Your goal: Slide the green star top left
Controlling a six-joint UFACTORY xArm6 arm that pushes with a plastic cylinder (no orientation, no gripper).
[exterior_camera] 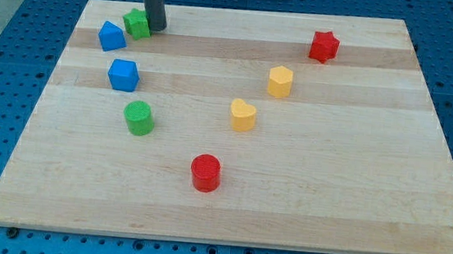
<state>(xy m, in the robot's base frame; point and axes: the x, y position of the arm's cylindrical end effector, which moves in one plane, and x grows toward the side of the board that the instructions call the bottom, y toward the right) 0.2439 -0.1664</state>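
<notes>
Nearest us, toward the view's bottom, sits the red cylinder [205, 173], alone and well apart from the work. Beyond it we pass the green cylinder [138, 118] at the view's left and the yellow heart-like block [243, 114] near the middle, then the blue cube [123, 75] and the yellow hexagonal block [280, 81]. The red star [324, 46] lies far off at the view's upper right.

At the board's [327, 193] far left corner we reach the task itself. The green star [137, 24] lies there, just beside a blue block [112, 36] of house-like shape on its left. My tip [155, 27] stands at the star's right side, touching it or very nearly so; being a bare rod, it grasps nothing and only presses.

We judge the push to be in its last stretch, the star already close to the top left. The next move calls for a short, gentle nudge leftward and up, without shoving the blue block off the edge.
</notes>
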